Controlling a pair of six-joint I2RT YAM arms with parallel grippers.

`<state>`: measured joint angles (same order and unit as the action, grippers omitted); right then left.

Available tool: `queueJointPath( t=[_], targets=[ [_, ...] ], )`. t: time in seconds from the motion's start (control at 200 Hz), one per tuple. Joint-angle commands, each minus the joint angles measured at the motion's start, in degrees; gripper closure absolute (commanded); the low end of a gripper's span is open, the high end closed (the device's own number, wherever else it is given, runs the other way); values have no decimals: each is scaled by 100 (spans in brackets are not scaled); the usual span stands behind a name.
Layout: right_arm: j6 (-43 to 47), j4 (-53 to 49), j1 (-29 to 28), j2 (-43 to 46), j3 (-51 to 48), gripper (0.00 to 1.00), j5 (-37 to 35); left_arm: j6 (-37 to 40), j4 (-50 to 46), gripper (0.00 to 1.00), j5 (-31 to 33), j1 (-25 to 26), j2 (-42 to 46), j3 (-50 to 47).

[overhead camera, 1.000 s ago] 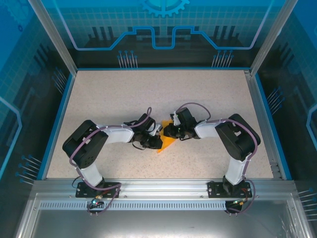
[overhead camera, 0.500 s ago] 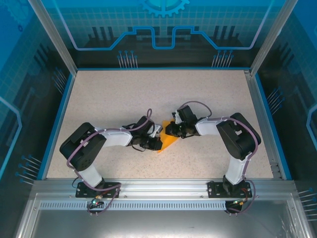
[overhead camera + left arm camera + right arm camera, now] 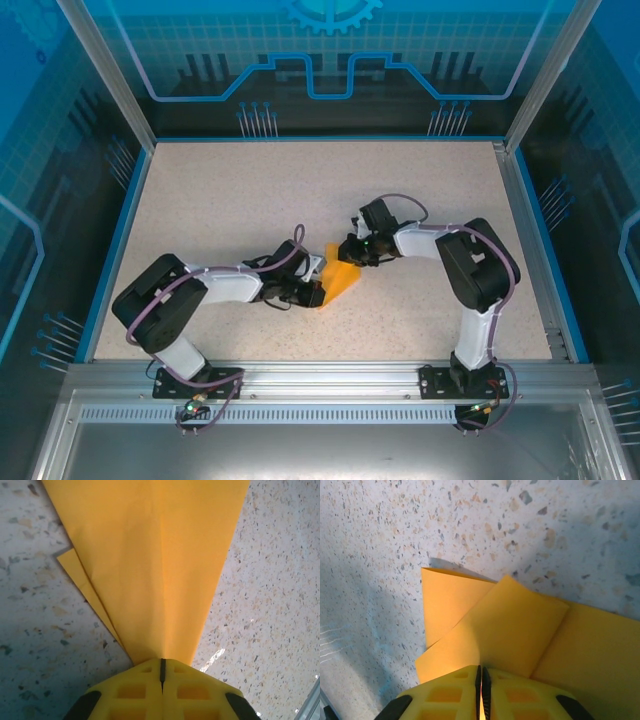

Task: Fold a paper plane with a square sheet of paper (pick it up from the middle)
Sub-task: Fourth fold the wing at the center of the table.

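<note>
1. the paper plane [image 3: 341,279] is thin orange-yellow paper. i judge it very light and limp away from its creases. it would crumple or tear easily if the two arms pulled apart, and it looks slick enough to slip out of a loose pinch.
2. the best holds look to be the layered parts: the pointed end, and the folded edge at the other end. several plies there lend some stiffness, where a single ply would buckle.
3. in the left wrist view it is a narrow wedge tapering to a point, with a straight centre crease and a lower layer peeking out along the left edge. the right wrist view shows overlapping flaps, one squared corner lying over another.
4. it sits near the middle of the speckled tabletop [image 3: 230,200], between the two grippers. whether it lies fully flat i cannot tell.
5. the left gripper [image 3: 317,292] is clenched on the pointed tip, its yellow fingers [image 3: 135,692] pressed together.
6. the right gripper [image 3: 349,252] is clenched on the flap edge.
</note>
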<state>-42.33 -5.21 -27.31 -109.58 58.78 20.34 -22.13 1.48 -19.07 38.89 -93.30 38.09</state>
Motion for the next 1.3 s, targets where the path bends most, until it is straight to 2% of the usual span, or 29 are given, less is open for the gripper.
queueJointPath(
  t=[0.0, 0.35, 0.51, 0.67, 0.84, 0.935, 1.296],
  targets=[
    [168, -26, 456, -396, 203, 87, -1069, -21, -1291, 94, -27, 189, -22, -412],
    [58, -233, 641, -536, 628, 86, -1179, -99, -1229, 95, -9, 289, -9, -523],
    [79, -253, 649, -578, 790, 86, -953, -94, -1296, 95, 28, 312, -45, -439],
    [219, -273, 641, -563, 731, 87, -691, -202, -1528, 95, 35, 320, 468, -247],
    [383, -222, 476, -185, 393, 87, -472, -212, -1976, 94, 176, 285, 1125, 415],
    [309, -35, 392, -26, 145, 87, -253, -223, -1921, 93, 201, 221, 1296, 751],
    [77, 325, 126, 413, -448, 87, -40, 14, -1462, 93, 26, 53, 73, 1698]
  ],
)
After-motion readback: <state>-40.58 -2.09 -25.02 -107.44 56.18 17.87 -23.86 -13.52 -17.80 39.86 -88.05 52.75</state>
